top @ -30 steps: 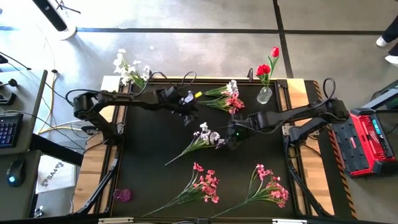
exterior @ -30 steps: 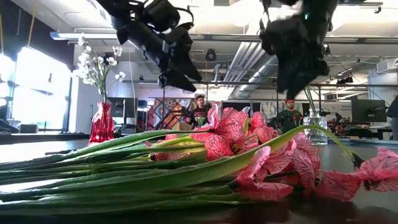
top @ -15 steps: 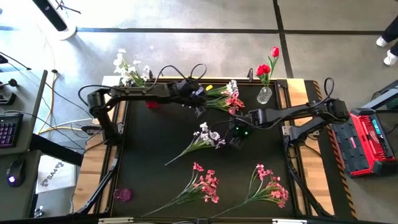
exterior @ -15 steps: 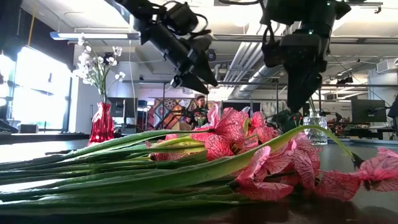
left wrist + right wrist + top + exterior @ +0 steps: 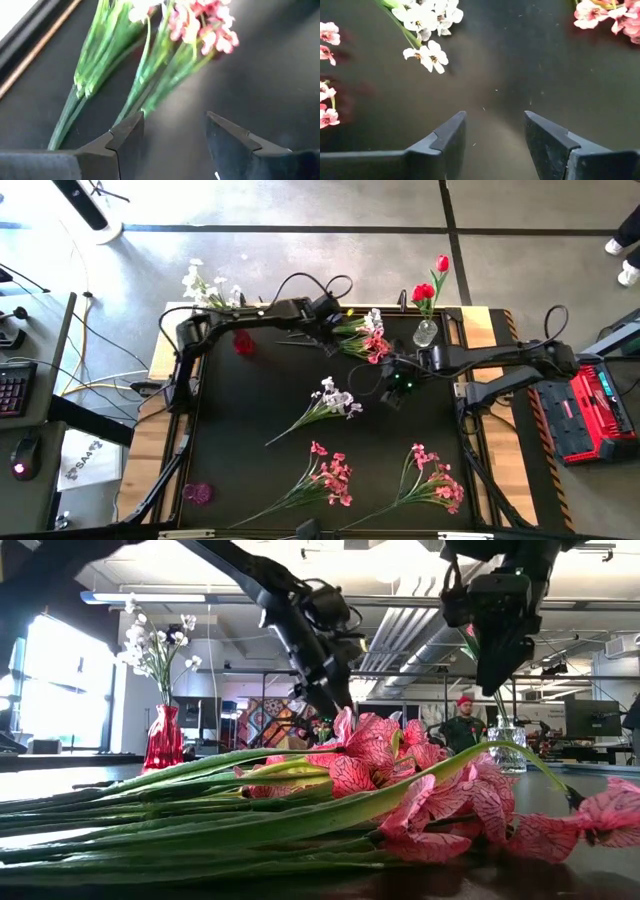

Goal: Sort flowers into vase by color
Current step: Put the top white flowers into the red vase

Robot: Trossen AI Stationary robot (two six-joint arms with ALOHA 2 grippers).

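Observation:
Several flower sprays lie flat on the black table. A mixed pink and white bunch [image 5: 365, 335] is near the far edge, a white spray [image 5: 325, 402] in the middle, and two pink sprays [image 5: 330, 475] [image 5: 435, 480] near the front. My left gripper [image 5: 328, 342] is open at the stem end of the far bunch. In the left wrist view [image 5: 175, 125] its fingers stand just short of the green stems [image 5: 130, 92]. My right gripper [image 5: 395, 388] is open over bare table, to the right of the white spray's blossoms [image 5: 425, 20].
A red vase [image 5: 243, 342] stands at the far left, with white flowers [image 5: 205, 290] above it. A clear vase [image 5: 425, 332] at the far right holds red tulips [image 5: 432, 280]. A small purple thing [image 5: 197, 493] lies at the near left. People stand in the room behind [image 5: 462, 725].
My left gripper has swung toward the table's right and down, reaching the stem end of the far pink and white bunch. My right gripper has drawn away from the white spray, moving up and toward the table's right and far side. The flowers have stayed put.

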